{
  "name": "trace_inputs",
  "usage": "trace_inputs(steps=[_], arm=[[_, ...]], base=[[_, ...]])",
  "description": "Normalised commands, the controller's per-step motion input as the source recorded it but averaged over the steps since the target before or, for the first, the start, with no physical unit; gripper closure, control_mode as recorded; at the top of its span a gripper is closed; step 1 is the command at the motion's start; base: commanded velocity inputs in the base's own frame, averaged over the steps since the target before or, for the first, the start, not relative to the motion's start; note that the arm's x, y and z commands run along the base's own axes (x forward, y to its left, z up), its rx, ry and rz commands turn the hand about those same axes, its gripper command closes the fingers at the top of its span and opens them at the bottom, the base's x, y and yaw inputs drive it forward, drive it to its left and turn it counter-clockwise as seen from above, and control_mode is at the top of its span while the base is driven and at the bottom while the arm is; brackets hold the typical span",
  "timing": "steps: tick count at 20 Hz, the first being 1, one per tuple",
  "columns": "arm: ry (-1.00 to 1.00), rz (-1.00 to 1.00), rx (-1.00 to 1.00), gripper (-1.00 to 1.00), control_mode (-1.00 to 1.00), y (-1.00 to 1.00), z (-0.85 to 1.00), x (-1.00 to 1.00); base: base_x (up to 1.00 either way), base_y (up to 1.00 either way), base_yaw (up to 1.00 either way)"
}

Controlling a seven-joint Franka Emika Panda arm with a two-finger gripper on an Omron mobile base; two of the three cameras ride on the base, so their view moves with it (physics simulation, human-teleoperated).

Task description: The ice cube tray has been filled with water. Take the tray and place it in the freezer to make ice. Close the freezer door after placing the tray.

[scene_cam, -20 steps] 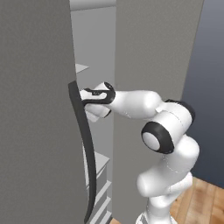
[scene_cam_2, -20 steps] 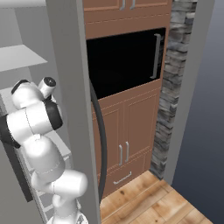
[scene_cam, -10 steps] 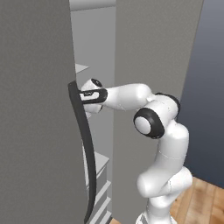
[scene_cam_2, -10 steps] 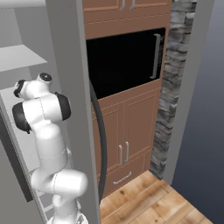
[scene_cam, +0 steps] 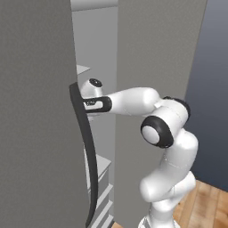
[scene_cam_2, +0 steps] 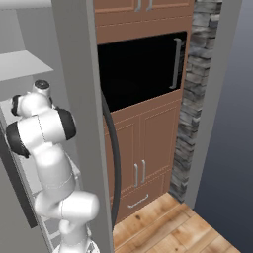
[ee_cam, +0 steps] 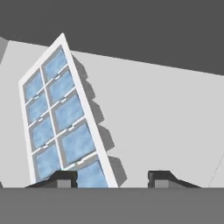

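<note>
The ice cube tray (ee_cam: 61, 118), white with two rows of light-blue water-filled cells, lies on a white shelf (ee_cam: 157, 113) inside the freezer (scene_cam: 95, 40). My gripper (ee_cam: 111, 177) is open just over the tray's near end. The left fingertip (ee_cam: 63, 177) stands over the tray's last cells and the right fingertip (ee_cam: 161, 177) over bare shelf, well clear of the tray's edge. In the left base view my arm (scene_cam: 133, 100) reaches into the gap between the two doors. The freezer door (scene_cam: 35, 116) on the left stands ajar, its black curved handle (scene_cam: 87, 147) in front of my hand.
The second grey door (scene_cam: 153, 53) stands to the right of my arm. In the right base view its edge and handle (scene_cam_2: 114, 163) sit close beside my elbow. Brown cabinets (scene_cam_2: 143, 148), a dark oven opening (scene_cam_2: 138, 69) and a stone wall (scene_cam_2: 197, 99) lie further right. The floor is wood (scene_cam_2: 163, 227).
My arm has pushed further left and deeper into the freezer, with the elbow swinging up and in. The jaws have come apart from shut.
</note>
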Motion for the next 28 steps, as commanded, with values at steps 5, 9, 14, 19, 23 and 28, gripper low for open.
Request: trace_inputs(steps=[5, 9, 14, 19, 23, 28], arm=[[0.00, -0.28, -0.01, -1.00, -1.00, -0.43, 0.00, -0.31], [0.00, -0.27, 0.00, -1.00, -1.00, -0.61, 0.00, -0.23], [0.00, -0.23, 0.00, -1.00, -1.00, -0.68, 0.06, -0.59], [0.00, -0.13, 0.01, -1.00, -1.00, -0.65, 0.26, -0.99], [0.00, -0.01, 0.03, -1.00, -1.00, -0.64, 0.43, -0.98], [0.01, 0.00, 0.05, -1.00, -1.00, -0.51, 0.56, -0.72]], base=[[0.00, 0.00, 0.00], [0.00, 0.00, 0.00], [0.00, 0.00, 0.00], [0.00, 0.00, 0.00], [0.00, 0.00, 0.00], [0.00, 0.00, 0.00]])
